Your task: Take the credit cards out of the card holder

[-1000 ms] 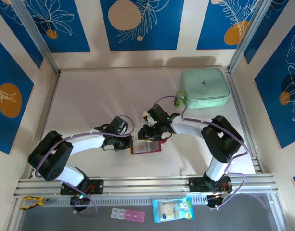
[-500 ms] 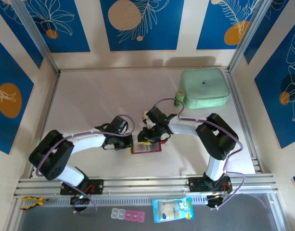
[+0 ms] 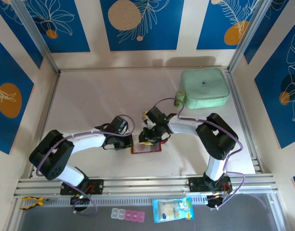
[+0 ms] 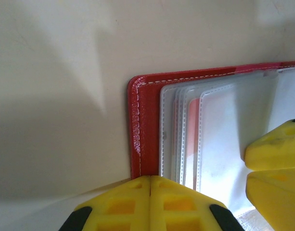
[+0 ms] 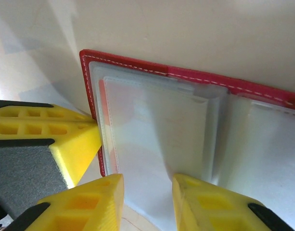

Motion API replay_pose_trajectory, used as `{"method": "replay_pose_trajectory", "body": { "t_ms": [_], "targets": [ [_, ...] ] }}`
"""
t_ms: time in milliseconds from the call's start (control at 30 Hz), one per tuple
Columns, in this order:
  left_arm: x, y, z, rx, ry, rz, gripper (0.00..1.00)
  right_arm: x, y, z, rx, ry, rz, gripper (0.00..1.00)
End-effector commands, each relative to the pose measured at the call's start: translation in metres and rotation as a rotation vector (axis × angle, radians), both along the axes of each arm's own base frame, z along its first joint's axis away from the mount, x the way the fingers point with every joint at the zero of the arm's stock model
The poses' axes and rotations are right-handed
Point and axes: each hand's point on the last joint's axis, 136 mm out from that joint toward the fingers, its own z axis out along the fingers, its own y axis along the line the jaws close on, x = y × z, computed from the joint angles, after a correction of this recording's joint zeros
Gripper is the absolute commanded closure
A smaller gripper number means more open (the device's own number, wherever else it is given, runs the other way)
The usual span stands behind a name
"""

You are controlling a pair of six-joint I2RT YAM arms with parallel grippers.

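Against card holder, left end effector closed

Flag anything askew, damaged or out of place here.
Nothing stands out. The card holder lies open on the table, clear sleeves fanned, the shut left hand at its edge and the right hand over the sleeves.

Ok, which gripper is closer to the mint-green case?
Right. The right gripper is over the card holder, the left gripper at its left edge, farther from the mint-green case.

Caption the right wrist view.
Right gripper open over the unfolded card holder, shut left gripper at its edge.
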Motion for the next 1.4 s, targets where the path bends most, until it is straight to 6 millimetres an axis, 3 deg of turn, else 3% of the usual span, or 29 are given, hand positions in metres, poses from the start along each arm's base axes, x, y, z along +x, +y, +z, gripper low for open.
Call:
{"method": "replay_pose_trajectory", "body": {
  "t_ms": [0,433,733,1067,1233,1367],
  "targets": [
    [-0.001,0.011,-0.008,0.054,0.015,0.008,0.95,-0.001,-0.009,0.002,-0.033,0.002,0.0,0.67],
    [0.003,0.009,0.0,0.046,-0.007,0.005,0.95,0.001,-0.013,0.003,0.007,0.011,-0.027,0.67],
    [0.011,0.004,0.02,0.019,-0.051,0.009,0.95,0.0,-0.014,0.002,0.029,0.026,-0.025,0.67],
    [0.019,-0.017,0.042,-0.122,-0.072,0.033,0.82,-0.002,-0.017,-0.003,0.027,0.035,-0.03,0.67],
    [0.018,-0.028,0.042,-0.176,-0.058,0.029,0.73,-0.002,-0.018,-0.004,0.027,0.035,-0.03,0.67],
    [0.017,-0.032,0.037,-0.176,-0.037,0.031,0.72,-0.002,-0.018,-0.004,0.027,0.037,-0.03,0.67]
  ]
}}
